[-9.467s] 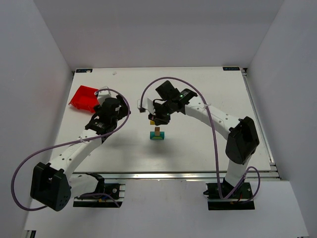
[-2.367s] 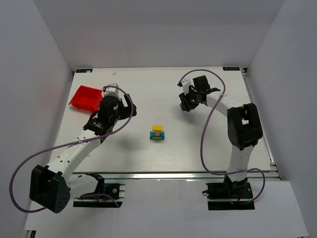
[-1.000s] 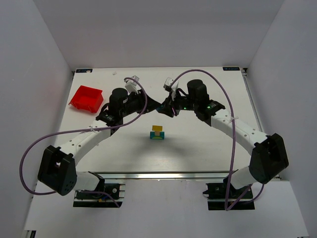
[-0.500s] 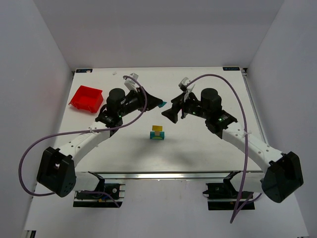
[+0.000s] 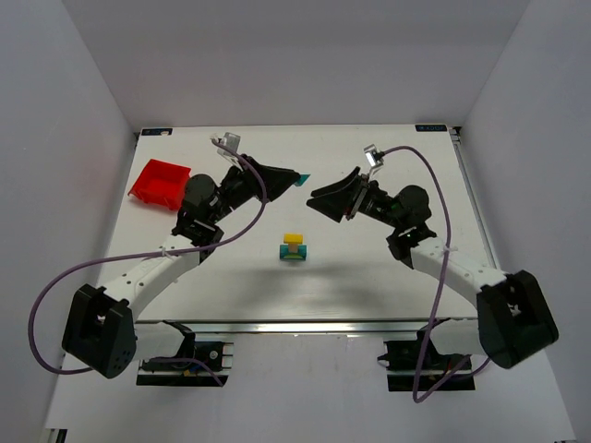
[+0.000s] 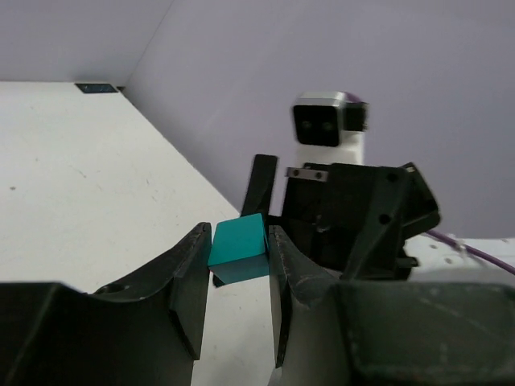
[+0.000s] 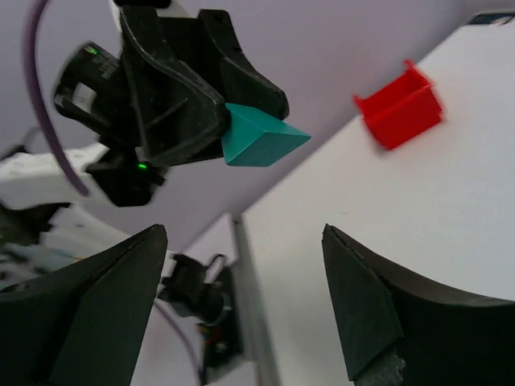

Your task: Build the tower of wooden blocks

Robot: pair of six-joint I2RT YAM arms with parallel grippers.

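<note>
The wood block tower (image 5: 294, 247) stands mid-table: a teal base, a tan piece, a yellow block on top. My left gripper (image 5: 292, 178) is raised behind and above it, shut on a teal block (image 5: 301, 177). In the left wrist view the teal block (image 6: 238, 249) sits pinched between the fingertips of the left gripper (image 6: 240, 241). My right gripper (image 5: 319, 207) faces it from the right, open and empty. In the right wrist view the right gripper (image 7: 244, 233) has wide jaws, and the teal block (image 7: 257, 137) shows beyond them, apart.
A red bin (image 5: 160, 182) sits at the back left of the table, also visible in the right wrist view as the red bin (image 7: 400, 104). White walls enclose the table (image 5: 369, 268) on three sides. Purple cables loop off both arms.
The two grippers met at the teal block a second ago. The right gripper has opened and drawn back to the right. The left gripper keeps the block and has lifted.
</note>
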